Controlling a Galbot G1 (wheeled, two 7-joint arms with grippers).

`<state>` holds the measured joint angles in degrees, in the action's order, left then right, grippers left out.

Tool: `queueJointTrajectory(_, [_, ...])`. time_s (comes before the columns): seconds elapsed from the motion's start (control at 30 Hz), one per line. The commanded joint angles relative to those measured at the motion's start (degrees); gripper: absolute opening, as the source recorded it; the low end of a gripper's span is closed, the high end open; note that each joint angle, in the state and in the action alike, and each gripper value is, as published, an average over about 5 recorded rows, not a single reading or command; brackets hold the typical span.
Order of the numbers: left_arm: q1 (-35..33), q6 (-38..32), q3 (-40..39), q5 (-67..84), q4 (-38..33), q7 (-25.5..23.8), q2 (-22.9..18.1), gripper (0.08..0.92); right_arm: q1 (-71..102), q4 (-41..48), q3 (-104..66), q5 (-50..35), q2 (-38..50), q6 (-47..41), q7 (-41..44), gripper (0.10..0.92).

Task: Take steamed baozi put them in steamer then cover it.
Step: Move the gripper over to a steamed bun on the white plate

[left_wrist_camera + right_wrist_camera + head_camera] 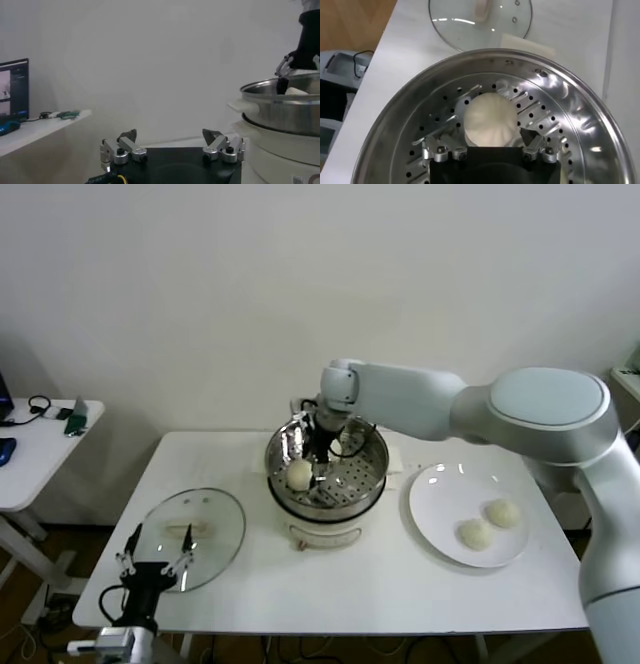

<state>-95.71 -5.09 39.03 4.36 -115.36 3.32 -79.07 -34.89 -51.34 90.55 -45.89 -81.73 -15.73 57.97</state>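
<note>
R gripper [490, 150] sits inside the steamer [580, 125] w/ fingers spread, nothing held, one baozi [490, 120] just ahead between the tips; L gripper [172, 145] parked, open too.

No text, label, brand or number can be read anywhere. The monitor [13, 89] at the side shows a lit picture — its content is too small to make out.
</note>
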Motion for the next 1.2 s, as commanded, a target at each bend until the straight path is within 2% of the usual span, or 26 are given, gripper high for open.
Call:
queueJointTrajectory(0.03, [-0.1, 0.1, 0.1, 0.5, 0.0, 0.0, 0.3, 0.823, -5.6, -3.0, 0.5, 0.3, 5.2, 1.3, 4.2, 0.823])
queueJointTrajectory(0.3, [0.3, 0.4, 0.0, 0.3, 0.0, 0.1, 0.2, 0.823, -13.6, -11.1, 3.2, 2.2, 18.7, 4.1, 7.2, 0.823])
queueJointTrajectory(0.67, [0.2, 1.4, -0.2, -0.2, -0.8, -0.4, 0.1, 0.823, -8.8, -20.4, 0.0, 21.3, 37.9, 5.7, 7.4, 0.823])
queueJointTrajectory(0.93, [-0.1, 1.5, 0.0, -1.1, -1.0, -0.2, 0.0, 0.823, 6.3, -19.1, -8.2, 32.4, 46.1, 5.8, 6.2, 0.823])
queueJointTrajectory(1.2, [-0.7, 1.7, -0.1, -2.3, -0.9, -0.1, -0.4, 0.823, 18.9, -14.6, -17.8, 38.0, 46.2, 6.4, 5.7, 0.823])
